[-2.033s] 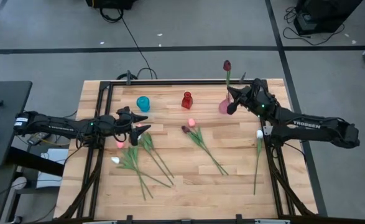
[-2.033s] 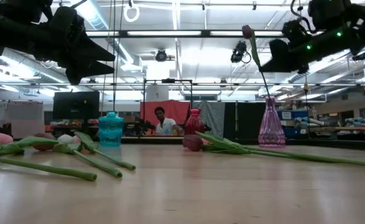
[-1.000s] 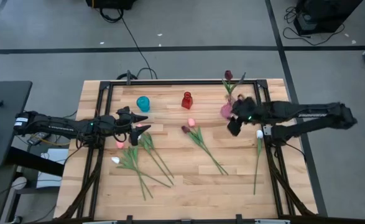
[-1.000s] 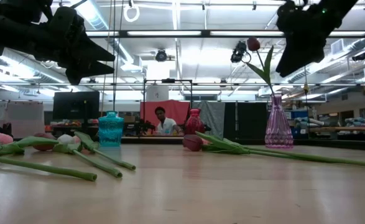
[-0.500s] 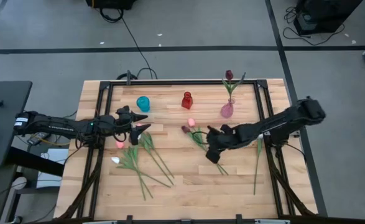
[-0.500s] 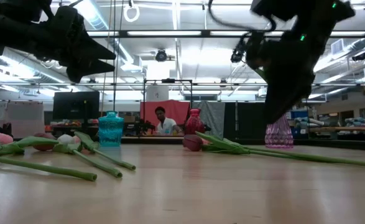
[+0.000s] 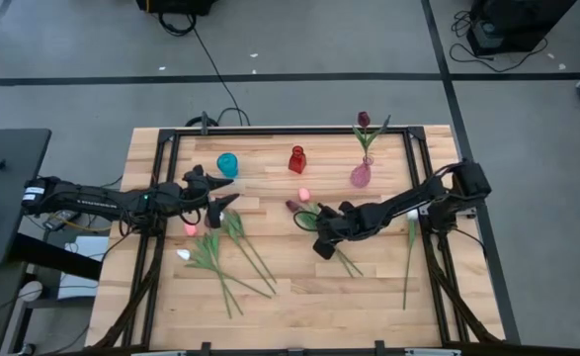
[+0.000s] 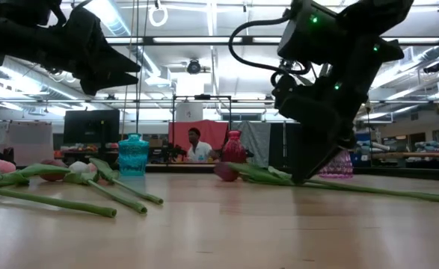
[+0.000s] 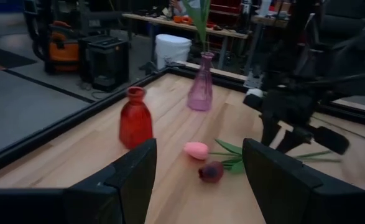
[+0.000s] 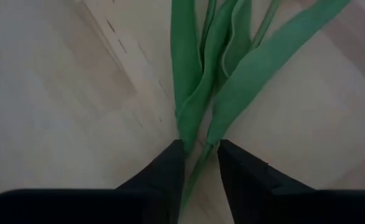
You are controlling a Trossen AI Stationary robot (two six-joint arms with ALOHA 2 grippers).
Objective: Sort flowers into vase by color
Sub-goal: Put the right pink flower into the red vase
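the right pincer (image 7: pixel 324 240) is no longer up at the pink vase (image 7: pixel 361 175), where the maroon tulip (image 7: pixel 364 121) is now standing; it is now sitting low over the paired stems (image 10: pixel 198 127) mid-table.

three vases (image 7: pixel 296 159), roughly eight tulips (image 7: pixel 230 247)

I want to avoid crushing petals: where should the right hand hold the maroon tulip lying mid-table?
Grip the thin stem below the leaves, coming straight down. The maroon tulip lies flat, so its stem fits between the right hand fingers; the head stays clear.
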